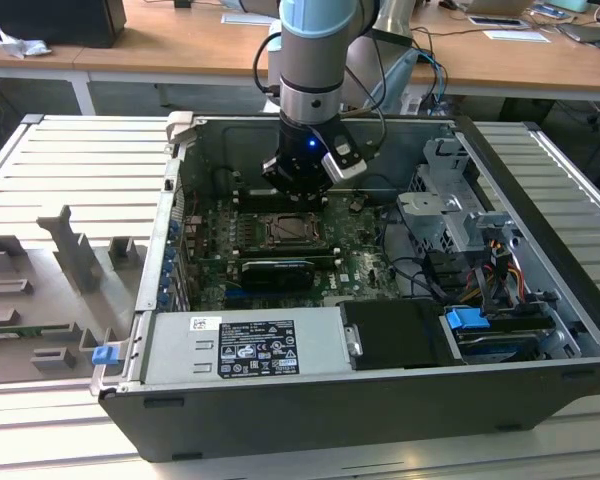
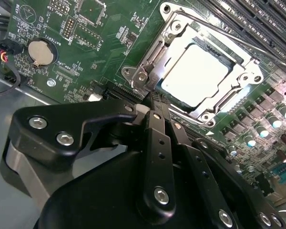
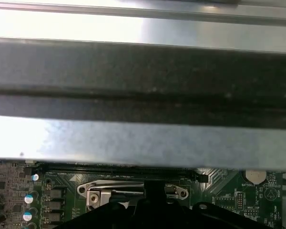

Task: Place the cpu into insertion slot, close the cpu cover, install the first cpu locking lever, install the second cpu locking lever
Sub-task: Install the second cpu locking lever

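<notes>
exterior view: open computer case (image 1: 540, 330) on a slatted bench; arm down inside it, gripper (image 1: 298, 190) low over the green board (image 1: 360, 265), just behind the socket (image 1: 290, 232); finger spread impossible to tell here.

second wrist view: gripper (image 2: 155, 102) with black fingers (image 2: 157, 138) drawn close together, tips at the corner of the socket, next to the hinge; nothing visibly clamped, though actual contact with a lever hard to tell; cpu (image 2: 195, 76) already seated in the slot, pale top glaring; cover (image 2: 178, 36) lying down around it as a silvery frame.

first wrist view: mostly case wall (image 3: 143, 81); below it a strip of board and the socket frame (image 3: 133, 188).

handling, as a judgement: chip light, stiff, fragile underneath, best held by the edges; cover thin springy metal, best pressed at the free edge; levers stiff wire, likely slippery.
</notes>
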`<state>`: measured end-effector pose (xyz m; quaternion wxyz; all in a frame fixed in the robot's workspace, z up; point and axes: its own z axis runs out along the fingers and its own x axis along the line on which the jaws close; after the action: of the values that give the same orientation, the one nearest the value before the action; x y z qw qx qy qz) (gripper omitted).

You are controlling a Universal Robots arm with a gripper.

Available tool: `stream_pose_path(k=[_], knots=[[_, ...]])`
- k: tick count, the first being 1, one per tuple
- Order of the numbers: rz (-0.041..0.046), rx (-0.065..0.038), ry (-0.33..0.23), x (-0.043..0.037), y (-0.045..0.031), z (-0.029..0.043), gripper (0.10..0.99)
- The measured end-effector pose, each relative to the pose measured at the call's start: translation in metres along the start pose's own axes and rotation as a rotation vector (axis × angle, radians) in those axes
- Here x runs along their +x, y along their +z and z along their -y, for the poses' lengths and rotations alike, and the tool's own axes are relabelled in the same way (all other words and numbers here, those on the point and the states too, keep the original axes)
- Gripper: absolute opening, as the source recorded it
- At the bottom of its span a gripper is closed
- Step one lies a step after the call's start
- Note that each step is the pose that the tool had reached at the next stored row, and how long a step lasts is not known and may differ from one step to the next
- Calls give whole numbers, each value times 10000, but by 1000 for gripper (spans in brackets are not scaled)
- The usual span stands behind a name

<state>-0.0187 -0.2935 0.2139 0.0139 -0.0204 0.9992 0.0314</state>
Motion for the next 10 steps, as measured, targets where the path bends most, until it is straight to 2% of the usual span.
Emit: stream_pose_path(k=[10], knots=[[0,0,1,1,-1,18,106]])
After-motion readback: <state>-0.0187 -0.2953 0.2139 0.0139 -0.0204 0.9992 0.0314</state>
